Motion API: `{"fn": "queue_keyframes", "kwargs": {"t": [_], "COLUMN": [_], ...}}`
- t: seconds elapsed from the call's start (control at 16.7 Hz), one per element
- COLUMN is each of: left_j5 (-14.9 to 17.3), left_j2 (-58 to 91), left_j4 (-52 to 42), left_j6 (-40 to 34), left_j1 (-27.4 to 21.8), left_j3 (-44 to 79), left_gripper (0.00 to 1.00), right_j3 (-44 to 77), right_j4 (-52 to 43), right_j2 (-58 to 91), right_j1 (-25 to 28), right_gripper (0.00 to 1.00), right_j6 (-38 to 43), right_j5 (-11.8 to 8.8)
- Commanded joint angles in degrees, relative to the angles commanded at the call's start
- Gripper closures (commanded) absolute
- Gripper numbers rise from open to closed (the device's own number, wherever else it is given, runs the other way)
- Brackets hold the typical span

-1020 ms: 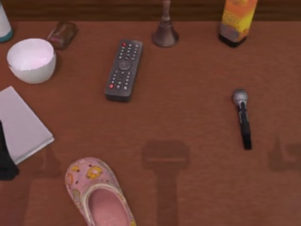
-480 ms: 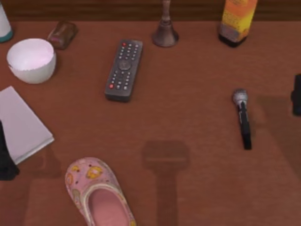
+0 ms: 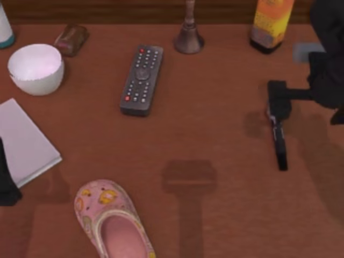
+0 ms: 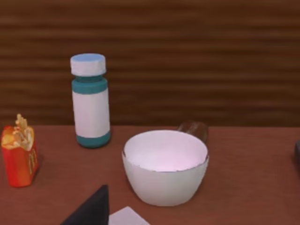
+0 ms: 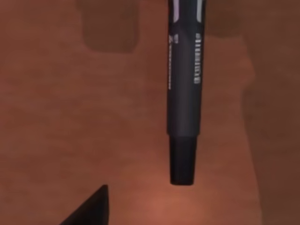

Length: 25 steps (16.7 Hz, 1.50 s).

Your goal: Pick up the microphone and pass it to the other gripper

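Observation:
The microphone lies on the brown table at the right, its black handle (image 3: 280, 148) pointing toward the front edge. In the top view its mesh head is hidden under my right gripper (image 3: 278, 105), which reaches in from the right edge and hovers open above that end. The right wrist view shows the dark handle (image 5: 185, 93) just past one black fingertip (image 5: 96, 202), with nothing between the fingers. The other gripper, my left gripper (image 3: 6, 185), stays parked at the left edge, open and empty.
A dark remote (image 3: 141, 79) lies mid-table, with a brass bell (image 3: 188, 37) and an orange bottle (image 3: 271, 24) along the back. A white bowl (image 3: 36, 68), a white pad (image 3: 24, 141) and a pink slipper (image 3: 110, 217) occupy the left and front.
My right arm has swung in from the right edge, and its gripper now hangs over the microphone's head. The microphone and the left arm have not moved.

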Motion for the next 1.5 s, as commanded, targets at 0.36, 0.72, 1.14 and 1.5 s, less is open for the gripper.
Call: {"fn": "queue_keyframes", "kwargs": {"t": [0.36, 0.72, 1.14, 1.5], "left_j5": [0.0, 0.0, 0.0, 0.0], "left_j2": [0.0, 0.0, 0.0, 0.0], "left_j4": [0.0, 0.0, 0.0, 0.0], "left_j6": [0.0, 0.0, 0.0, 0.0], "left_j1": [0.0, 0.0, 0.0, 0.0], "left_j3": [0.0, 0.0, 0.0, 0.0], "left_gripper": [0.0, 0.0, 0.0, 0.0], "right_j3": [9.7, 9.5, 3.4, 1.5], "right_j4": [-5.6, -5.3, 9.1, 13.1], "right_j2": [11.7, 11.7, 19.5, 22.2], "right_j1": [2.0, 1.7, 1.9, 2.0], "right_gripper": [0.0, 0.0, 0.0, 0.0], "right_j6": [2.1, 2.1, 2.2, 2.3], "right_j5": [0.0, 0.0, 0.1, 0.1]}}
